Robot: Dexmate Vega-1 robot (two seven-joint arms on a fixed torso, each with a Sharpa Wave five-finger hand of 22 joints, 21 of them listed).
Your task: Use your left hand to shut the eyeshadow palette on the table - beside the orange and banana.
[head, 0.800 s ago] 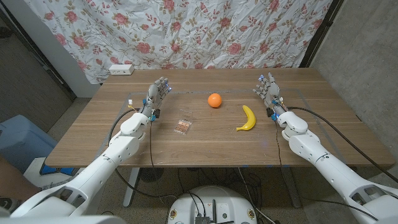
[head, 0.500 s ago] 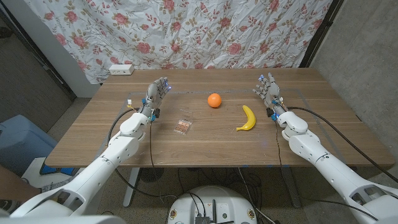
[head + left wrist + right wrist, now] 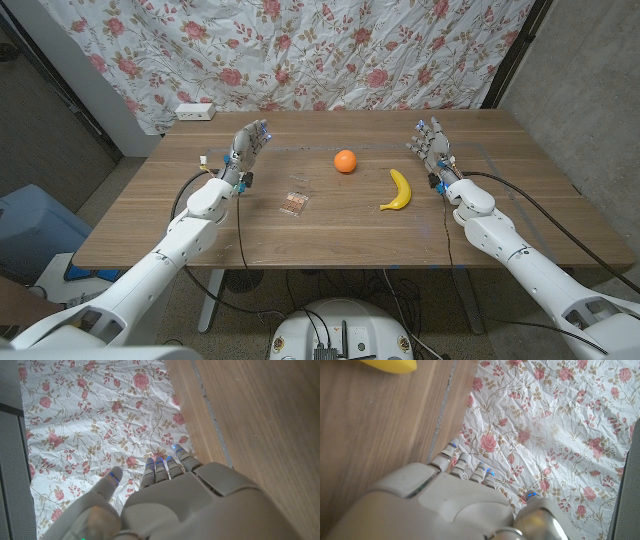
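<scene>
A small eyeshadow palette point(image 3: 294, 203) with pinkish pans lies on the wooden table point(image 3: 330, 235), a little left of centre. The orange point(image 3: 345, 161) sits behind it to the right, and the banana point(image 3: 398, 190) lies further right. My left hand point(image 3: 246, 150) hovers over the table's left part, behind and left of the palette, fingers apart and holding nothing; the left wrist view shows its palm side with fingers extended. My right hand point(image 3: 431, 146) stands at the right, beyond the banana point(image 3: 390, 365), fingers spread and empty.
A flowered cloth point(image 3: 300, 50) hangs behind the table. A white power strip point(image 3: 194, 111) lies at the table's back left corner. Cables run along both arms. A blue bin point(image 3: 25, 225) stands on the floor to the left.
My left hand has lifted slightly and moved a little back and left. The right hand, palette and fruit have not moved.
</scene>
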